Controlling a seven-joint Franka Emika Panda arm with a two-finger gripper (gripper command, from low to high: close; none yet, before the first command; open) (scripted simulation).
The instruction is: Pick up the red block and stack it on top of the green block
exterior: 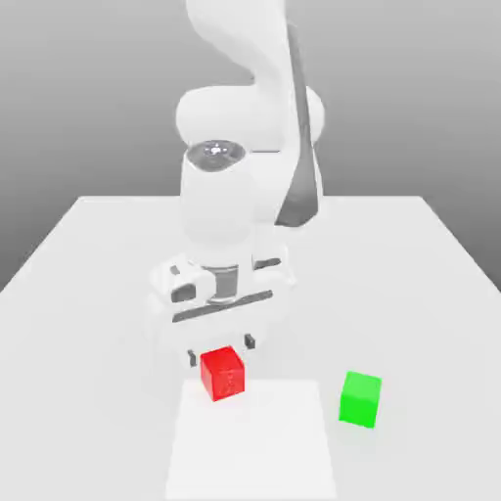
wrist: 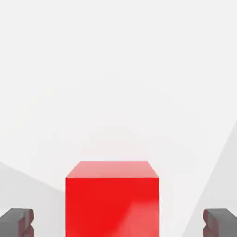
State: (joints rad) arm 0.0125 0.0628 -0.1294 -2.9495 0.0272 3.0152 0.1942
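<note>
Small plain bright red cube (exterior: pixel 223 372) resting on the flat white counter (exterior: pixel 411 264), directly beneath the white Franka arm's two-finger gripper (exterior: pixel 221 350). Small plain bright green cube (exterior: pixel 360 398) of matching size standing well apart from the red cube, toward the exterior view's right and slightly nearer the camera, untouched. Lighter square patch (exterior: pixel 254 460) on the counter stretching from under the red cube toward the camera.

Fingers spread wide, holding nothing: in the hand view, dark grey fingertips (wrist: pixel 17 222) flanking the red cube (wrist: pixel 112 199) on both sides, with clear white gaps between each pad and the cube's faces. In the exterior view, dark finger ends just above and behind the red cube's top edge, so apparently not yet down to grasping height.

Step in hand, by judgement: approach to the pick, aligned over the red cube but not yet lowered around it. Nothing of the stacking yet done.

Next move likely calls for a straight descent until the pads bracket the cube's side faces, then an even closing on both sides. Centring looks good, so little sideways correction needed. After that, a lift clear of the counter, a carry toward the green cube, and a square placement on its top face. Main risk: closing too high and pinching only the upper edge.
</note>
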